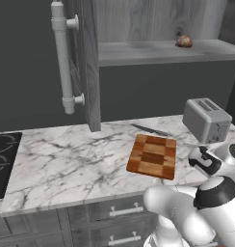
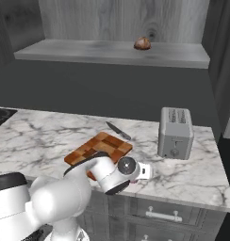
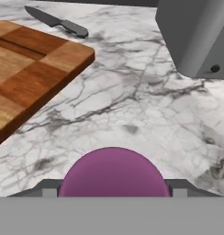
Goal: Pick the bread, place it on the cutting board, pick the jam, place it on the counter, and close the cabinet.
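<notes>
From left to right across the base views stand the open cabinet door with its pale bar handle, the empty cutting board on the marble desk with a knife just behind it, and the toaster at the right, while the bread sits on the cabinet shelf, up and well apart from the low-held arm. In the hand view the jam sits as a pink-purple dome between the jaws of the gripper, which look closed on it just above bare marble between board and toaster, so I judge the coming move to be straight down onto the desk. No brand, label or writing can be read anywhere.
</notes>
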Controlling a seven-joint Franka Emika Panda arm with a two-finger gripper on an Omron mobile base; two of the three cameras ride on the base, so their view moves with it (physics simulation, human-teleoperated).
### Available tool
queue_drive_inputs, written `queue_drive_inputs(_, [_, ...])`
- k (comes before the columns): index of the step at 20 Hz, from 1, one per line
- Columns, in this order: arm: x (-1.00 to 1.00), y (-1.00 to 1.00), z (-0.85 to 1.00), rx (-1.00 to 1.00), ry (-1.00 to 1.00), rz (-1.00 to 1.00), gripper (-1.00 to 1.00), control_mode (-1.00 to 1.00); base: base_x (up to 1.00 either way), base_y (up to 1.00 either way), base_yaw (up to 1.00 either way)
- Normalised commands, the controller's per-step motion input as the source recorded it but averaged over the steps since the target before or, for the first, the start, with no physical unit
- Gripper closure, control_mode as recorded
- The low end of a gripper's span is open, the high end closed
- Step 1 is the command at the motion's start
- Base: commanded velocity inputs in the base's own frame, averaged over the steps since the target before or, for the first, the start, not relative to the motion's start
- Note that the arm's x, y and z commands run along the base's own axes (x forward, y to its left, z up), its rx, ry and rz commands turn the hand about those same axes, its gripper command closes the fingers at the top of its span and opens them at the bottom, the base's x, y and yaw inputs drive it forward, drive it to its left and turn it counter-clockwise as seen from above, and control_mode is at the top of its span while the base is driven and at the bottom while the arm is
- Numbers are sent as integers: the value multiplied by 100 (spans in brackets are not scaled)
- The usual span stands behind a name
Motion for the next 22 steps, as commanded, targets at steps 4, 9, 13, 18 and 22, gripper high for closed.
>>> queue_drive_inputs(4, [3, 0, -15, 0, 0, 0, 100, -100, 0, 0, 0])
queue_drive_inputs(9, [2, 0, -19, 0, 0, 0, 100, -100, 0, 0, 0])
queue_drive_inputs(13, [7, 0, -23, 0, 0, 0, 100, -100, 0, 0, 0])
queue_drive_inputs(18, [0, 0, -7, 0, 0, 0, 100, -100, 0, 0, 0])
queue_drive_inputs(22, [0, 0, -1, 0, 0, 0, 100, -100, 0, 0, 0])
